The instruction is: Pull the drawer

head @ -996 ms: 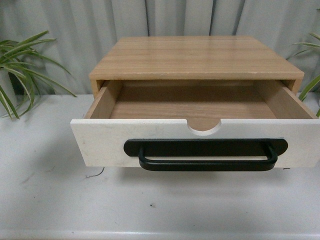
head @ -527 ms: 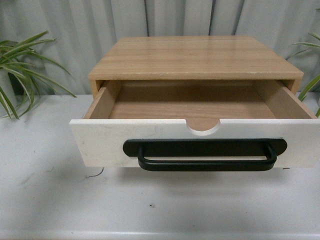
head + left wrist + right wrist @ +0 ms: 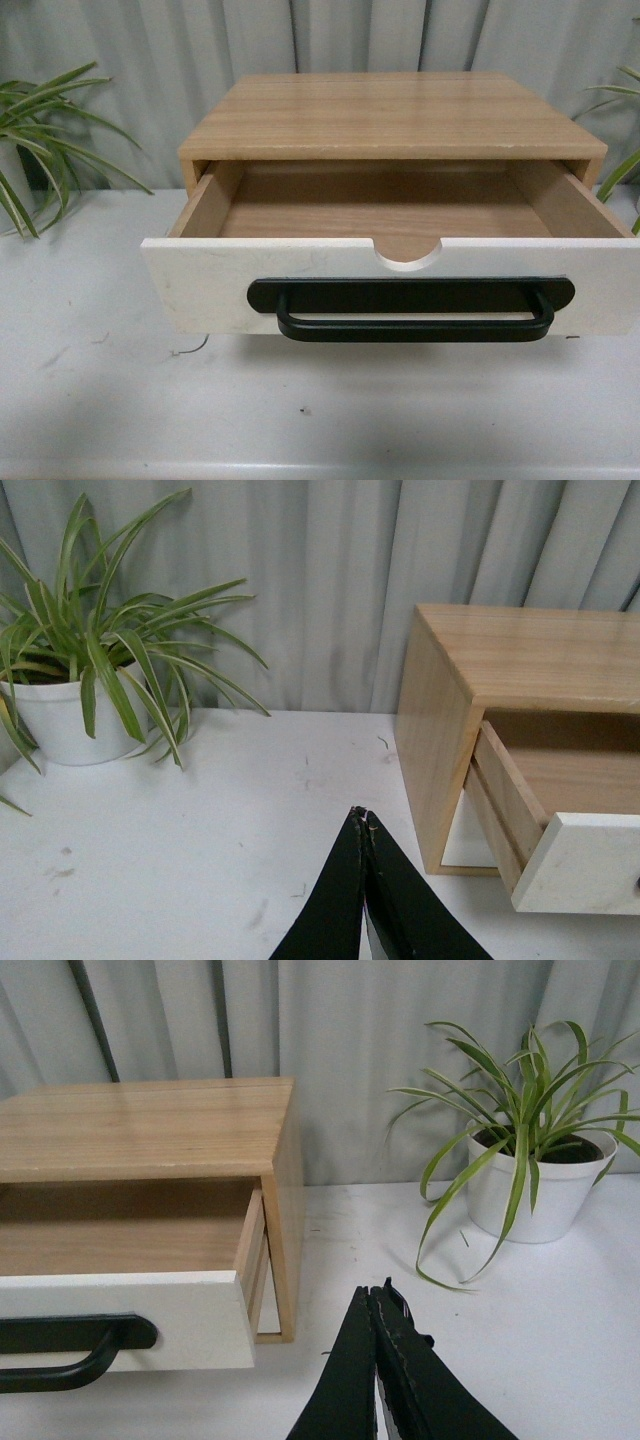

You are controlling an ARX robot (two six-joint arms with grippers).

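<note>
The drawer (image 3: 205,285) stands pulled well out of its light wood cabinet (image 3: 390,115), white front toward me, light wood inside and nothing in it. A long black bar handle (image 3: 412,325) runs across the front under a half-round notch. Neither arm shows in the front view. My left gripper (image 3: 363,818) is shut on nothing, above the white table to the left of the cabinet (image 3: 435,730), apart from the drawer's corner (image 3: 585,865). My right gripper (image 3: 375,1295) is shut on nothing, to the right of the drawer (image 3: 190,1320) and handle end (image 3: 90,1345).
The cabinet sits on a white table (image 3: 100,400) before a grey curtain (image 3: 150,60). A potted spider plant (image 3: 70,715) stands at the far left, another in a white pot (image 3: 540,1190) at the far right. A lower white panel (image 3: 465,840) shows under the drawer.
</note>
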